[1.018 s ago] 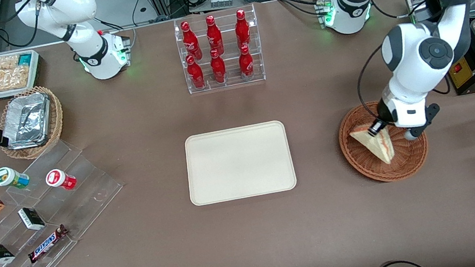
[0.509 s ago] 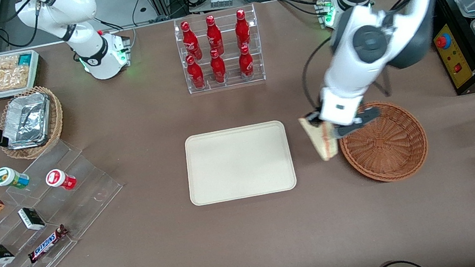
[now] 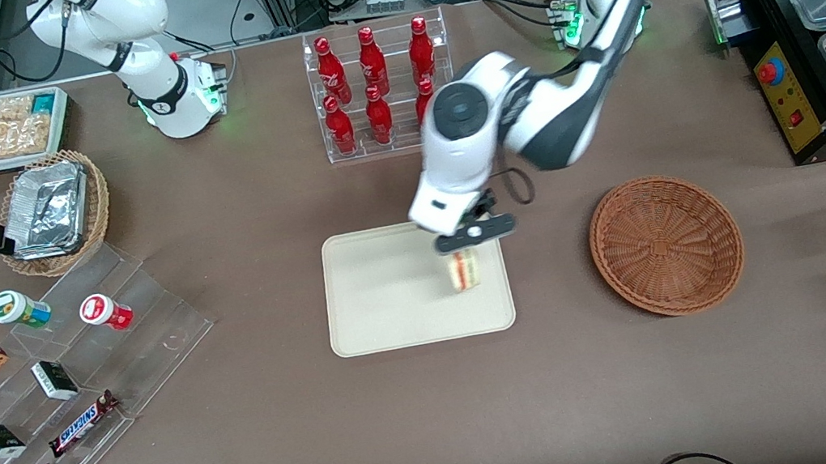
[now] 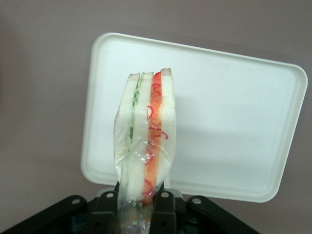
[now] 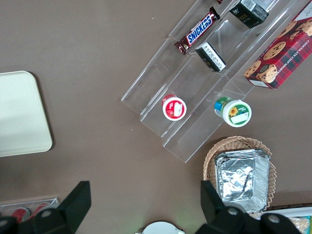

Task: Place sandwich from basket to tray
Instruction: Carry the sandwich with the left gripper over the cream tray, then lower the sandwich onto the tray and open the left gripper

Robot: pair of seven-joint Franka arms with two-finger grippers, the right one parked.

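Cream tray (image 3: 390, 301) lies under your gripper (image 3: 462, 251), which grasps the sandwich (image 3: 463, 270) by one end, above the tray part nearest the basket (image 3: 666, 244). You see the filling edge in the wrist view.

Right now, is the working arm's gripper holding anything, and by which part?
Yes. The gripper, above the cream rectangular tray, is shut on the wrapped triangular sandwich, pinching one end across its bread faces; the layered edge faces the wrist camera.

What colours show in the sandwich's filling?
Green and red-orange layers in the sandwich, held by the tool; left wrist view.
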